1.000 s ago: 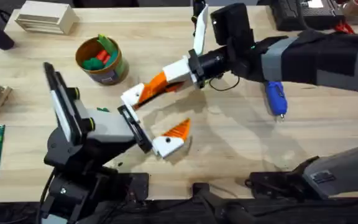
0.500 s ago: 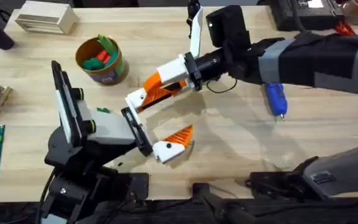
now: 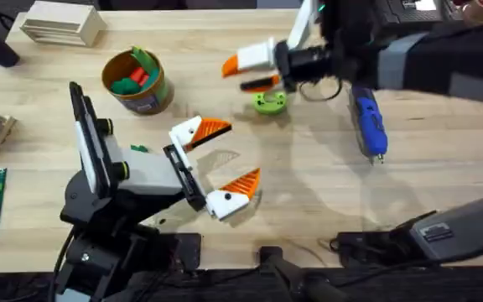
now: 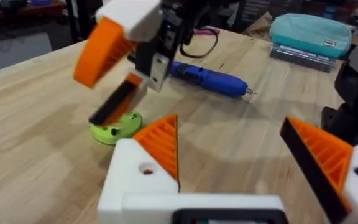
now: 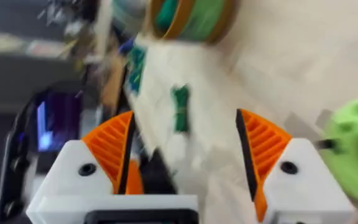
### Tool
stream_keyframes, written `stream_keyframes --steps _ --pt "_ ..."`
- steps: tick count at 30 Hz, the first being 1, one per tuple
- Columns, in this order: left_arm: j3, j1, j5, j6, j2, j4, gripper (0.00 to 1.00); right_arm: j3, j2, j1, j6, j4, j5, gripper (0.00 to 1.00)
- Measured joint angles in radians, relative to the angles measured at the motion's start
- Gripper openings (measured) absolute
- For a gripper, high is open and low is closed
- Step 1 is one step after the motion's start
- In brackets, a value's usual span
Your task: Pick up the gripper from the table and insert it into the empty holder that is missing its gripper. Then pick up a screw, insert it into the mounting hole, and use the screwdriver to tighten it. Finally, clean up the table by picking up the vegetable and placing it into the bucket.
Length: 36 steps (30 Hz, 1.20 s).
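Pale planks of the desk [image 3: 443,180] carry the scene as my two arms work side by side. My left pincer [image 3: 221,172] rests low near the middle, its white holders spread wide, an orange ribbed gripper [image 3: 210,128] seated on the far one and another on the near one. Beyond it and off to its left stands the tan bucket [image 3: 136,82] with its yellow rim, green and red toy pieces inside. Just beside my left wrist lies the tiny dark green vegetable [image 3: 139,148], flat on the wood. Farther out and to the right of the left pincer, my right pincer [image 3: 253,70] hangs above the desk, its orange-tipped fingers parted and gripping nothing, as its wrist view shows. A lime-green ring [image 3: 269,102] sits just beneath it. To the right of that pincer lies the blue screwdriver [image 3: 367,122], its thin bit pointing toward my bases.
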Motion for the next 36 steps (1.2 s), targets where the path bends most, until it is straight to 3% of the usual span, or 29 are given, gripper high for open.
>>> stream_keyframes --steps 3,7,12,18,24,28,36 --pt "0.000 0.000 0.001 0.000 0.000 0.000 0.987 0.076 0.000 -0.045 -0.063 -0.121 0.084 0.879" --pt "0.000 0.000 0.003 0.000 0.000 0.000 0.987 0.215 0.000 -0.057 -0.199 -0.400 0.261 0.879" --pt "0.000 0.000 0.003 0.000 0.000 0.000 0.988 0.375 -0.009 -0.033 -0.371 -0.638 0.539 0.880" --pt "0.000 0.000 0.003 0.000 0.000 0.000 0.987 0.416 -0.044 0.053 -0.544 -0.773 0.793 0.882" --pt "0.000 0.000 0.003 0.000 0.000 0.000 0.987 0.416 -0.029 0.120 -0.622 -0.820 0.870 0.880" --pt "0.000 0.000 0.003 0.000 0.000 0.000 0.987 0.416 -0.006 0.128 -0.640 -0.820 0.889 0.700" --pt "0.000 0.000 0.003 0.000 0.000 0.000 0.987 0.416 0.079 0.180 -0.646 -0.818 0.900 0.475"
